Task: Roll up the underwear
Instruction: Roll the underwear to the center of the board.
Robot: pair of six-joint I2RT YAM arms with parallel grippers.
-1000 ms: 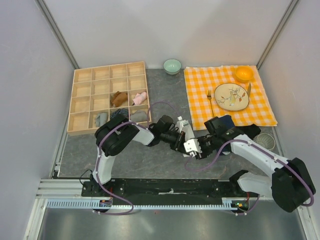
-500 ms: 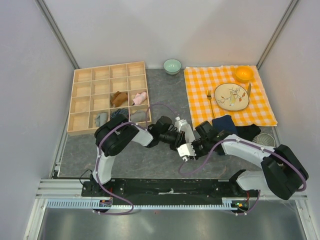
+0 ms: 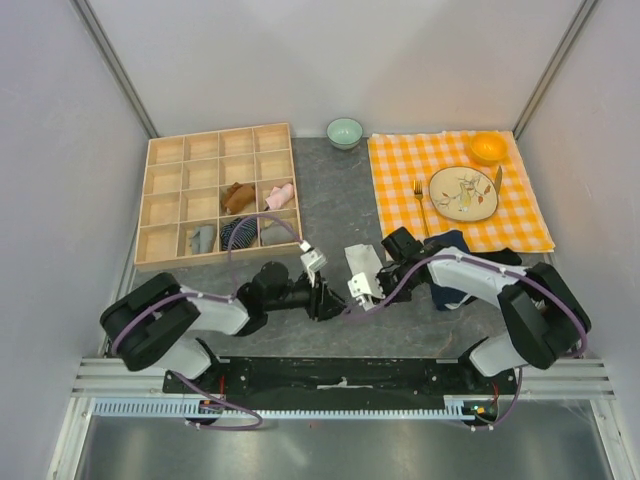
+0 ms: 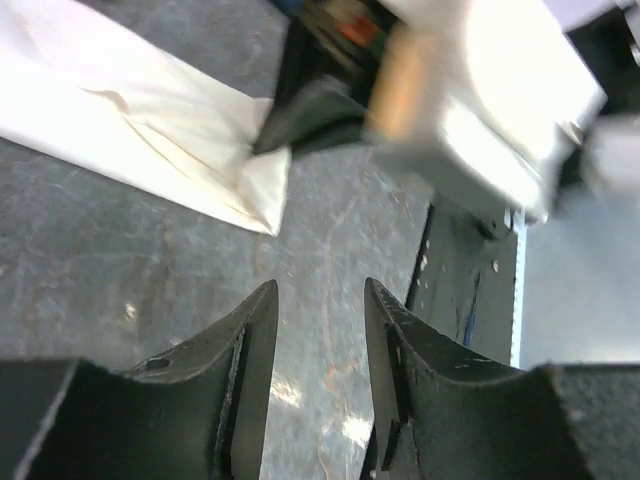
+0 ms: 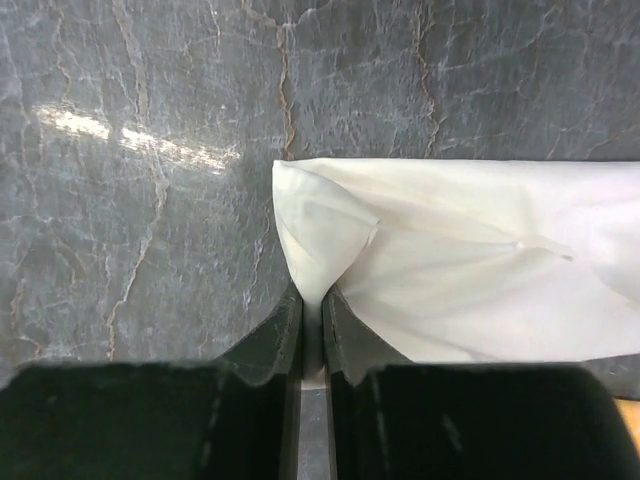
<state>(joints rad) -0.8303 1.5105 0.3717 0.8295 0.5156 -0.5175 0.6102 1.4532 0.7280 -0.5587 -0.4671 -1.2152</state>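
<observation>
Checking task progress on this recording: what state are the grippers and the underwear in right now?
cream underwear: lying flat, not rolled, one corner pinched.
right gripper: fingers shut on the cream underwear's corner.
left gripper: fingers open, holding nothing.
brown underwear: bundled in a compartment of the wooden tray.

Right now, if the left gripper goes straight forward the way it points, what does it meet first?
Past a little bare table, the left gripper would probably meet the right gripper, which pinches a corner of the cream underwear just ahead. Depth is hard to judge.
</observation>
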